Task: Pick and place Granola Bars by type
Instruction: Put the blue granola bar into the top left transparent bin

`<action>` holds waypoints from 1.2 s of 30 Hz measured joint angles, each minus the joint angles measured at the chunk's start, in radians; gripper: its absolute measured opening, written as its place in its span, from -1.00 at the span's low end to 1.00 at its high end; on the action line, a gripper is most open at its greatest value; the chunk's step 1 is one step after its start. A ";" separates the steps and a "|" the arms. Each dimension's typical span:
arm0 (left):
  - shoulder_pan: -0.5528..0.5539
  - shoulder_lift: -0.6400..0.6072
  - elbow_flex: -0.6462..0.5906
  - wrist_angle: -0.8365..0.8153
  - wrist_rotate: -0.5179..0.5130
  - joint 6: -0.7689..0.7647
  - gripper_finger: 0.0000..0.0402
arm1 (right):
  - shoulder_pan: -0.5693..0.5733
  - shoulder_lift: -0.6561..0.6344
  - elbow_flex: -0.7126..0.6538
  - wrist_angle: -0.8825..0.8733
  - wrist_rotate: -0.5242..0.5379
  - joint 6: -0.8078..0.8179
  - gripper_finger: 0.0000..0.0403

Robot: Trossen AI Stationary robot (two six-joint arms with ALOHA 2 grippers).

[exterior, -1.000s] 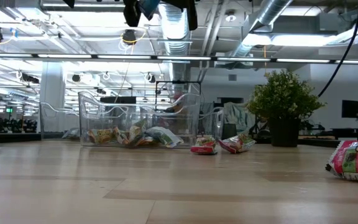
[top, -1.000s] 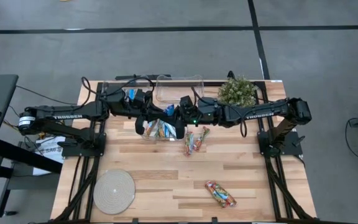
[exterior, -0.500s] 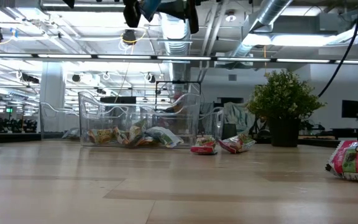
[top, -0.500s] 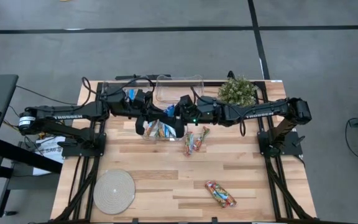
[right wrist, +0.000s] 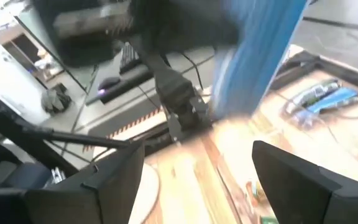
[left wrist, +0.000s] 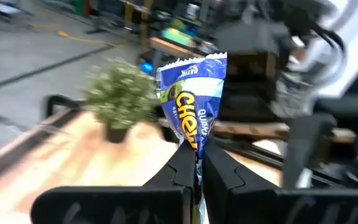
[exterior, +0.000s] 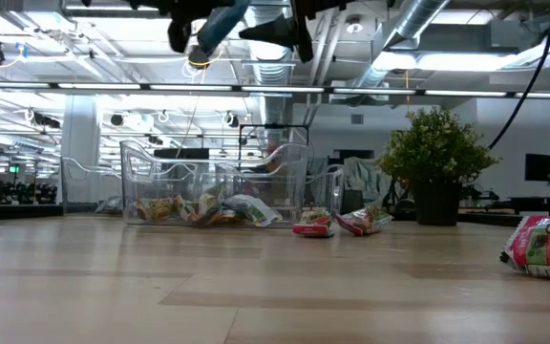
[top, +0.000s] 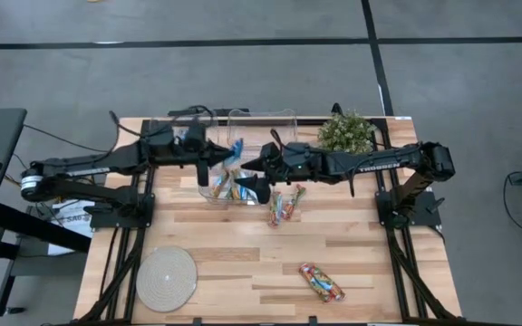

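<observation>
The left claw [left wrist: 194, 163] is pinched tight on a bright blue bar [left wrist: 193, 99], and the bar sticks up from between its two fingers, high above the clear bin [top: 214, 193] that holds other bars. The right claw [top: 254, 175] floats just beside it with its fingers spread wide and nothing in them. More colourful bars [top: 284, 206] lie on the table [top: 243, 254] near the bin.

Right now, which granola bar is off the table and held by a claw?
The blue bar, pinched in the left claw above the clear bins. The multicoloured bars lie on the table or in a bin.
</observation>
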 joint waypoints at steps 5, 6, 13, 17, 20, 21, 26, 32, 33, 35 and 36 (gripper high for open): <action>0.070 -0.107 0.001 -0.161 -0.116 0.009 -1.00 | 0.000 0.000 0.000 -0.051 0.000 0.015 0.46; 0.088 -0.133 0.000 -0.200 -0.139 0.007 -1.00 | 0.000 0.001 0.000 -0.055 0.000 0.016 0.46; 0.201 -0.302 0.001 -0.390 -0.307 -0.045 -1.00 | 0.000 0.001 0.000 -0.061 0.001 0.016 0.46; 0.247 -0.389 0.001 -0.461 -0.395 -0.084 -1.00 | 0.000 0.001 0.000 -0.061 0.002 0.017 0.46; 0.268 -0.434 0.002 -0.494 -0.458 -0.114 -1.00 | 0.000 0.001 -0.001 -0.061 0.003 0.017 0.46; 0.273 -0.445 0.002 -0.505 -0.474 -0.122 -1.00 | 0.000 0.001 -0.001 -0.061 0.003 0.018 0.46; 0.290 -0.462 0.002 -0.527 -0.500 -0.148 -1.00 | -0.001 0.002 -0.001 -0.061 0.003 0.018 0.46; 0.297 -0.421 0.002 -0.557 -0.507 -0.173 -1.00 | -0.001 0.002 -0.001 -0.061 0.003 0.018 0.46; 0.297 -0.408 0.002 -0.560 -0.516 -0.173 -1.00 | -0.001 0.002 -0.001 -0.062 0.003 0.018 0.46; 0.297 -0.374 0.002 -0.566 -0.537 -0.173 -1.00 | -0.001 0.002 -0.001 -0.062 0.003 0.018 0.46; 0.297 -0.355 0.002 -0.567 -0.548 -0.173 -1.00 | -0.001 0.002 -0.001 -0.062 0.003 0.018 0.46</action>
